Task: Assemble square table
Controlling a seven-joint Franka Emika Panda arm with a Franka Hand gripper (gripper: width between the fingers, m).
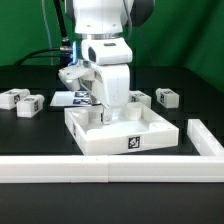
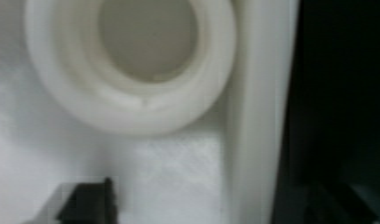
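Note:
The white square table top [image 1: 140,128], with a raised rim and a tag on its front wall, lies in the middle of the black table. My gripper [image 1: 100,117] is lowered at the middle of its back wall. The wrist view is very close to an empty round corner socket [image 2: 148,55] and the rim wall [image 2: 258,130]. One dark fingertip [image 2: 89,200] shows inside the top, apart from the rim; the other finger is lost in the dark beyond the rim. The gripper [image 2: 190,208] holds nothing. Short tagged legs lie at the left [image 1: 28,103] and behind at the right [image 1: 165,96].
The long white fence [image 1: 90,168] runs along the front and turns up at the exterior view's right [image 1: 207,140]. The marker board [image 1: 72,98] lies behind the arm. Two more legs lie at the far left [image 1: 10,97] and behind the top [image 1: 140,98].

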